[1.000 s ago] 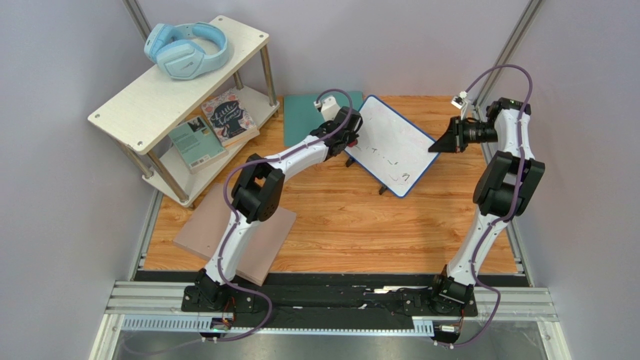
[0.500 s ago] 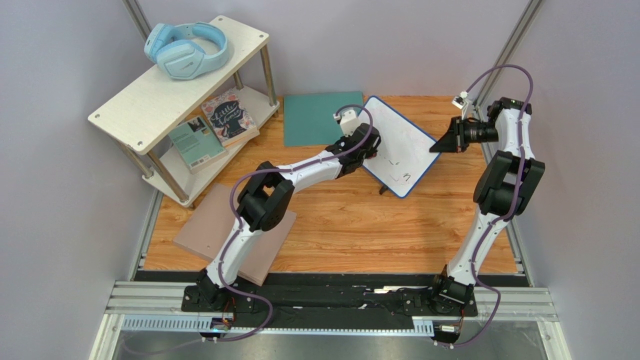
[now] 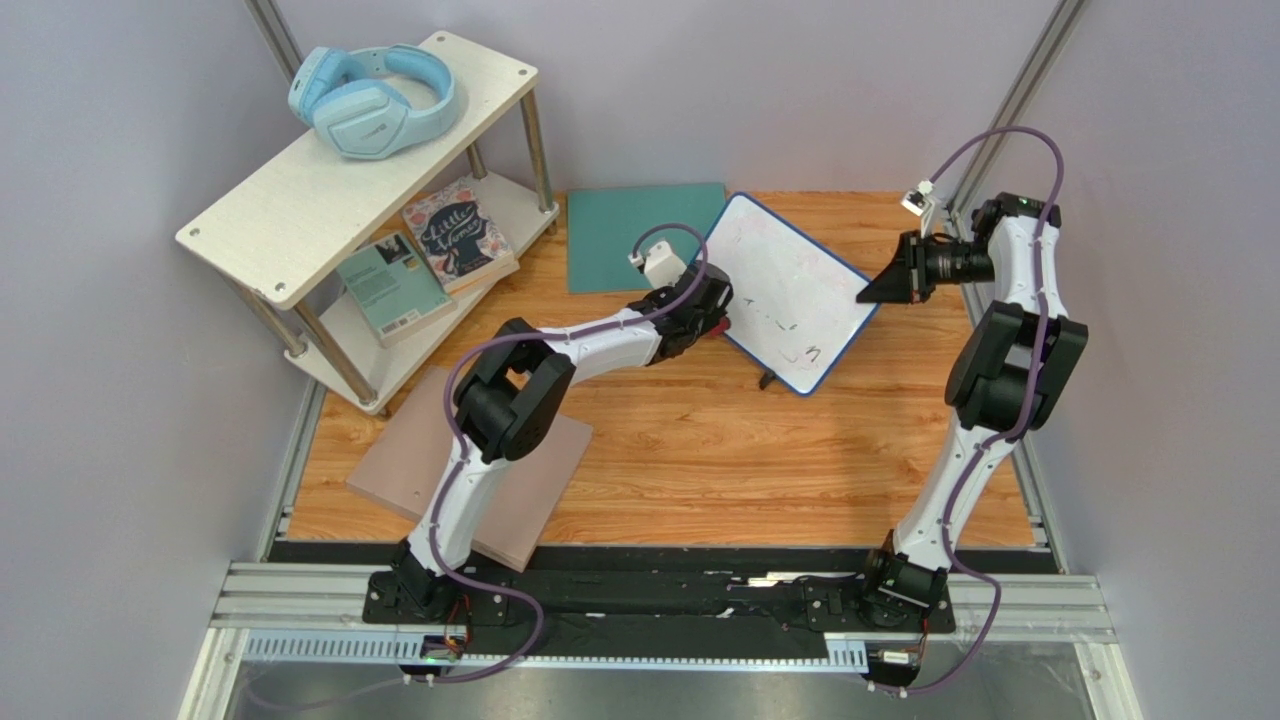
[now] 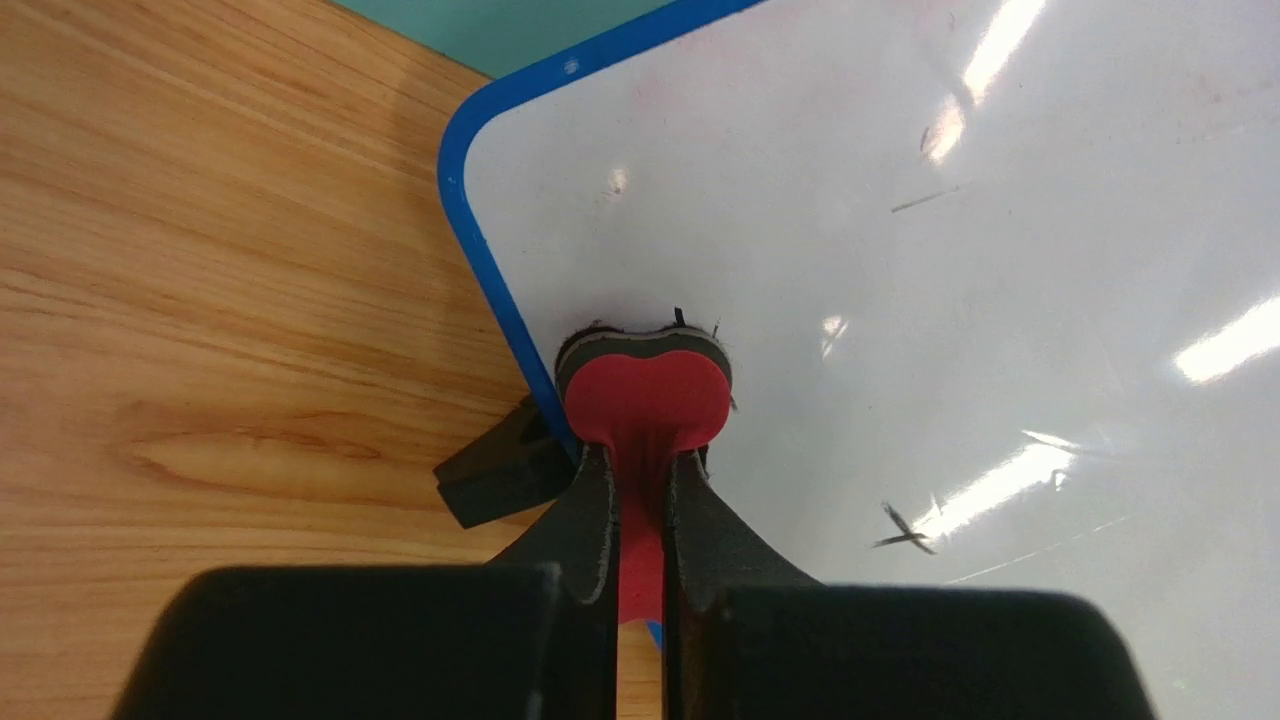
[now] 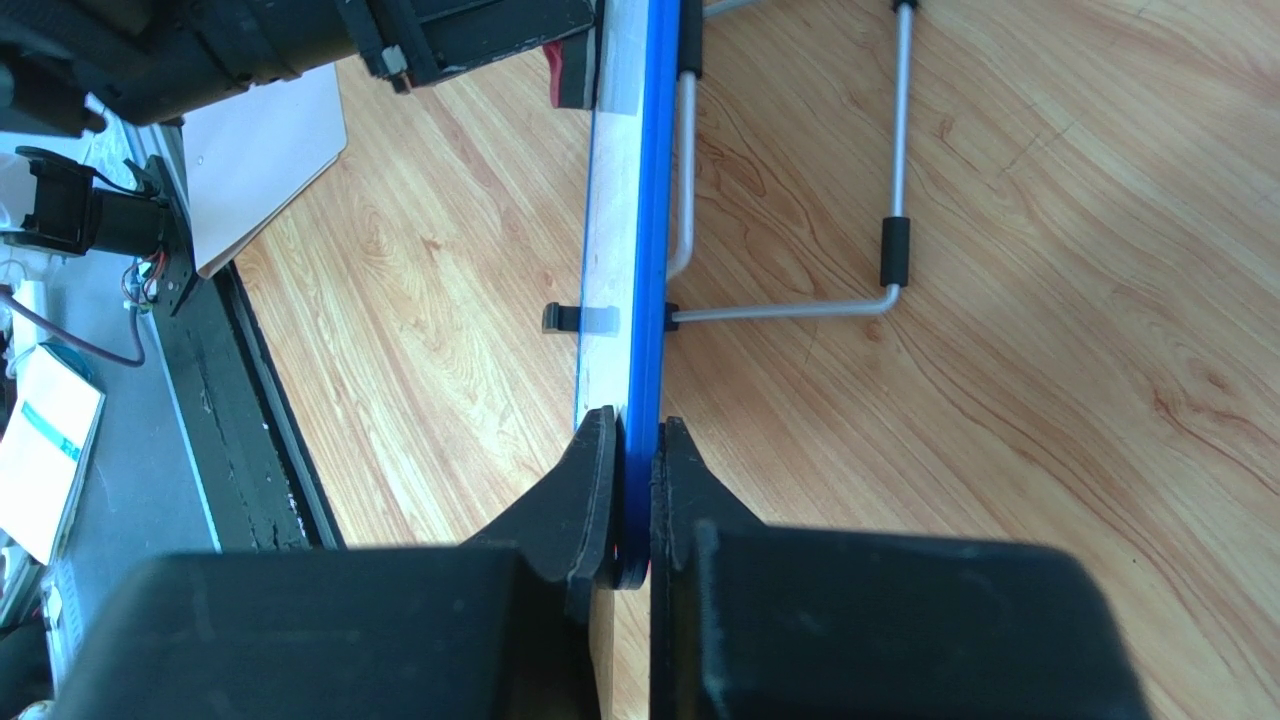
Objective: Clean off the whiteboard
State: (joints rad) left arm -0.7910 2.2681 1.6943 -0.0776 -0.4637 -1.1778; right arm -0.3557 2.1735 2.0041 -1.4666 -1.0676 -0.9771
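Towards the table's (image 3: 706, 450) far edge, the left gripper (image 4: 643, 458) is pinched tight on a red, felt-backed eraser (image 4: 646, 393). The eraser is pressed to the whiteboard (image 3: 796, 278) just inside its left blue rim, so its working face is hidden against the board. A few thin dark marks (image 4: 906, 525) show on the white, too faint to read. At the board's right edge the right gripper (image 5: 637, 443) clamps the blue frame, seen edge-on, with the wire stand (image 5: 896, 165) behind

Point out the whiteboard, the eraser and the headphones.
whiteboard (image 3: 789, 288), top external view, bare white writing surface.
eraser (image 4: 646, 398), left wrist view, red body.
headphones (image 3: 365, 117), top external view, nearer ear cup.
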